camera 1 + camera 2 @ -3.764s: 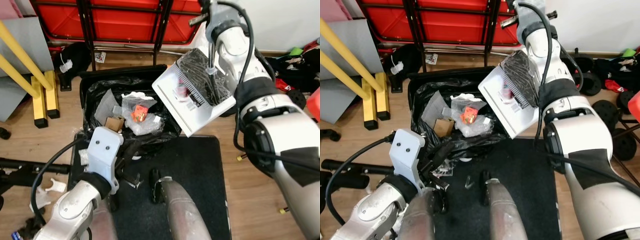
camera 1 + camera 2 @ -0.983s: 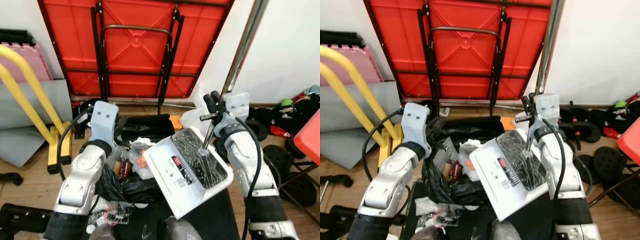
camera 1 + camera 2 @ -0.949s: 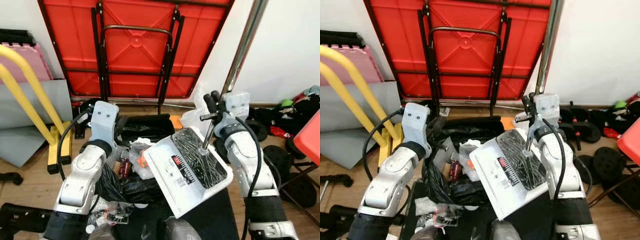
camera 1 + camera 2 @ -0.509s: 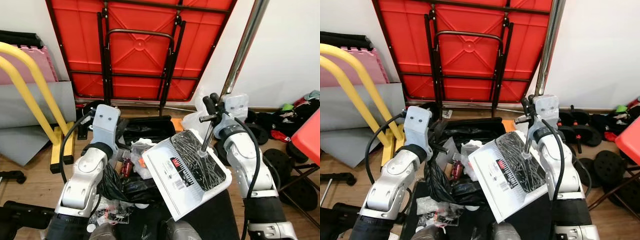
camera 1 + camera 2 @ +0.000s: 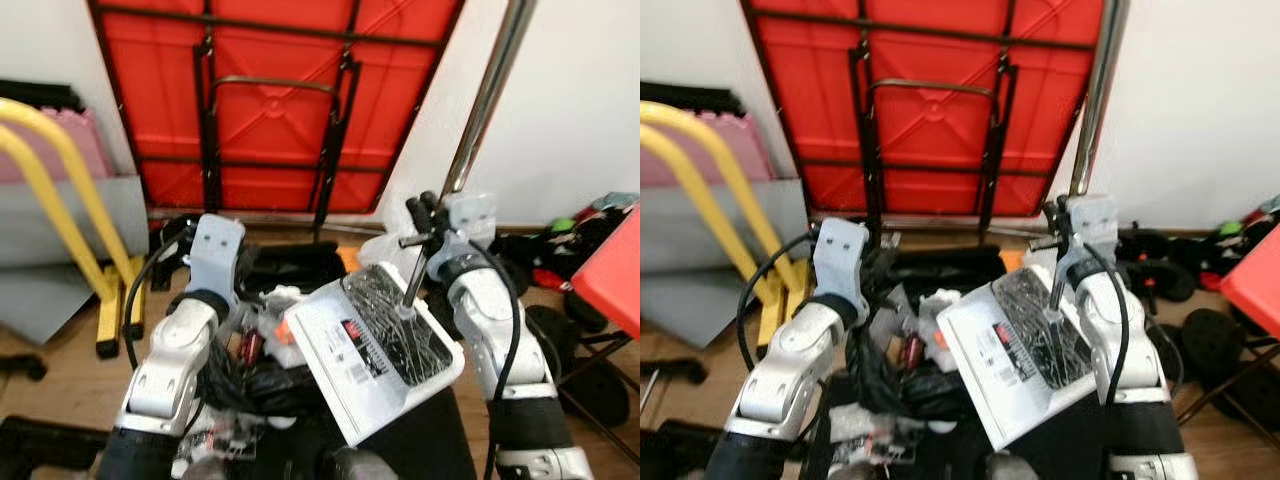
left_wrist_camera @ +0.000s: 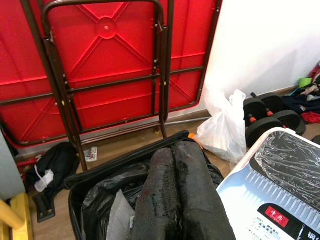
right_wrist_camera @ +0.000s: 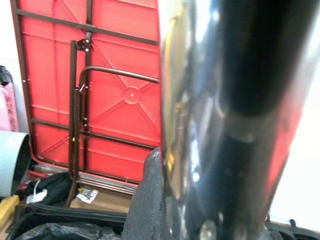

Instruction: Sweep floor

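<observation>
My right gripper is shut on the chrome handle of a white dustpan. The pan hangs tilted, just right of a black bin lined with a black bag. Its dark pocket is covered with wrinkled plastic wrap. Wrappers, an orange scrap and a red can lie in the bag. My left gripper hovers by the bin's far left rim, fingers shut together with nothing seen between them. In the right wrist view the chrome handle stands right up against the camera.
A red folded table leans on the wall behind the bin. Yellow rails stand at the left. A white plastic bag, dumbbells and clothes lie at the right, near a red seat. A black mat lies under me.
The camera has tilted up from the bin toward the wall. The dustpan, tipped over the bin 3.8 s ago, now hangs beside it. My left arm has risen to the bin's rim.
</observation>
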You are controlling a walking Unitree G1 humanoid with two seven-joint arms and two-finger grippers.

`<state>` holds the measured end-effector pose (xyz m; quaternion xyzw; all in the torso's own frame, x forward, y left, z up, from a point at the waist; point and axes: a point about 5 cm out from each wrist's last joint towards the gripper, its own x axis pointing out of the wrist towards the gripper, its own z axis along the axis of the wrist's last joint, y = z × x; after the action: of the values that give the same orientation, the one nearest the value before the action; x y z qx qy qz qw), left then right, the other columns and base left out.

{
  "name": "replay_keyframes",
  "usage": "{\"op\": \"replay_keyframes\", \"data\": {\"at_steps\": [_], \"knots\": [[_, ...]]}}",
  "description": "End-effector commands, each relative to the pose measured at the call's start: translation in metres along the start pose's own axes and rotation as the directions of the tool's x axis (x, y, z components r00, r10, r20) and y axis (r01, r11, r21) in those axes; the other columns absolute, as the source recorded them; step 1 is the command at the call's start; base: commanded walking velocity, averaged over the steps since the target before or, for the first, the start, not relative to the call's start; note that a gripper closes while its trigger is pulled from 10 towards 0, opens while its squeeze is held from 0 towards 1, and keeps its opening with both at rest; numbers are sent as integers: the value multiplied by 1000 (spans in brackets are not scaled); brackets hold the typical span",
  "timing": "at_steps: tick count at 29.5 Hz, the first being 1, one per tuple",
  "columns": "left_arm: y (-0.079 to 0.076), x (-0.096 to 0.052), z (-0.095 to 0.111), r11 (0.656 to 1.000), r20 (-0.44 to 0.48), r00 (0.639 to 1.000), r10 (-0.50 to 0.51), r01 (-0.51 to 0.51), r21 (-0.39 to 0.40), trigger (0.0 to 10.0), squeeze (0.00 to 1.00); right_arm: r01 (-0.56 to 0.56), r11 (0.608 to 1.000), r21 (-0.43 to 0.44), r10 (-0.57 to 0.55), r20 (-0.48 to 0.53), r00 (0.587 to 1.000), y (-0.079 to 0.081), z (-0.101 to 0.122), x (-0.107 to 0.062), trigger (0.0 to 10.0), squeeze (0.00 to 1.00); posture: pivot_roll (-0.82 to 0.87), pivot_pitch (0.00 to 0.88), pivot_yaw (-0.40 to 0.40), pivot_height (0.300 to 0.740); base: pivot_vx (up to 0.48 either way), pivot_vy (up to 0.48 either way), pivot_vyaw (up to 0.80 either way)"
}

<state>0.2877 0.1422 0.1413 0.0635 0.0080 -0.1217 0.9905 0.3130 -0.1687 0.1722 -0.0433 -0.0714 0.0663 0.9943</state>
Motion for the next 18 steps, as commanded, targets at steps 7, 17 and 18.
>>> {"op": "replay_keyframes", "data": {"at_steps": [7, 17, 18], "knots": [[-2, 4, -3, 1000, -26, 999, 28, -28, -7, 10000, 0, 8, 1000, -10, -8, 45, 999, -1, 12, 3, 10000, 0, -152, 42, -156, 740, 0, 0, 0], [-2, 6, -6, 1000, -48, 999, 24, -24, -6, 10000, 0, 25, 1000, 12, -25, 19, 999, 0, 9, 4, 10000, 0, -147, 40, -153, 740, 0, 0, -201], [-2, 6, -6, 1000, -50, 998, 24, -24, -5, 10000, 0, 26, 1000, 4, -26, 24, 999, 0, 9, 4, 10000, 0, -146, 39, -152, 740, 0, 0, 0]]}}
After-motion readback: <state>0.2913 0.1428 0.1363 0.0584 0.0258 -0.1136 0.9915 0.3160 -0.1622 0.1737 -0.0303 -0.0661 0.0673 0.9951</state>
